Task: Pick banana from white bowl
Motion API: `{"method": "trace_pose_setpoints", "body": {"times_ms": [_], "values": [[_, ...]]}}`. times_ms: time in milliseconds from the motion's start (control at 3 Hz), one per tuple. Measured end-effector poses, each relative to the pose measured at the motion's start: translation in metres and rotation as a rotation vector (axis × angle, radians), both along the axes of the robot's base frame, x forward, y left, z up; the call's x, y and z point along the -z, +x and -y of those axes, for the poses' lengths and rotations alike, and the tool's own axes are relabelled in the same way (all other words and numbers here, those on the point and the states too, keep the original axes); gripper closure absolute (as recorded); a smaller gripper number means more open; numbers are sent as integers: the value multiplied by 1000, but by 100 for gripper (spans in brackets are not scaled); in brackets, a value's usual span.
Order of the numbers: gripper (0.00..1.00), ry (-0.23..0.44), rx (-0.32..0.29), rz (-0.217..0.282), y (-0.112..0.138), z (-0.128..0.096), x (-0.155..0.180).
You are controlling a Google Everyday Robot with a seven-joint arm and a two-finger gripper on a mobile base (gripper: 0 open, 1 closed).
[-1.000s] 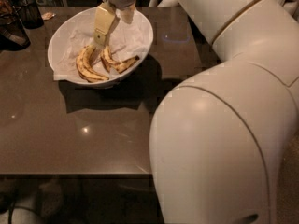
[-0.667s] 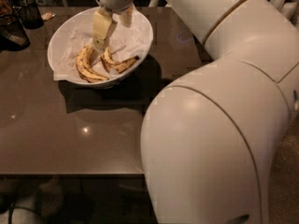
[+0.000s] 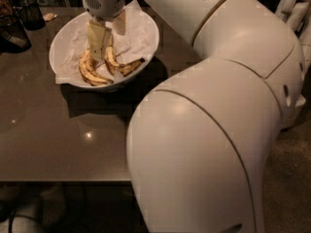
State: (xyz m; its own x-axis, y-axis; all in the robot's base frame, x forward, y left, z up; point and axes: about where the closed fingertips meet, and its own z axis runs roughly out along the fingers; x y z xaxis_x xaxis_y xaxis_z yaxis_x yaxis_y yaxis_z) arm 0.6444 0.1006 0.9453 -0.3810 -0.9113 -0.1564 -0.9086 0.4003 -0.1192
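Observation:
The white bowl (image 3: pixel 146 38), lined with crumpled white paper, stands at the back left of the dark table. Two brown-blotched bananas lie in it. The shorter banana (image 3: pixel 125 68) lies right of centre, its upper end rising towards the fingers. A longer curved one (image 3: pixel 87 71) lies to its left. My gripper (image 3: pixel 108 39) hangs straight down into the bowl from above, open. One cream finger (image 3: pixel 98 39) reaches down between the two bananas, and the other finger (image 3: pixel 118 23) stands behind the shorter banana. Nothing is held.
A dark mesh cup (image 3: pixel 31 12) and another dark object (image 3: pixel 12 33) stand at the table's far left. My large white arm (image 3: pixel 209 144) covers the right half of the view. The table's front edge (image 3: pixel 63 180) runs along the bottom left.
My gripper has moved slightly left and lower into the bowl, and its fingers now reach the bananas. The arm's bulk has swung further across the view. The bananas have not moved.

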Motion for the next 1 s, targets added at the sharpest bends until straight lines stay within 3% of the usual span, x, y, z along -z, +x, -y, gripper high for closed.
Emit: {"method": "trace_pose_setpoints", "body": {"times_ms": [1000], "values": [[36,4,-27,-42,6,-11,18]]}}
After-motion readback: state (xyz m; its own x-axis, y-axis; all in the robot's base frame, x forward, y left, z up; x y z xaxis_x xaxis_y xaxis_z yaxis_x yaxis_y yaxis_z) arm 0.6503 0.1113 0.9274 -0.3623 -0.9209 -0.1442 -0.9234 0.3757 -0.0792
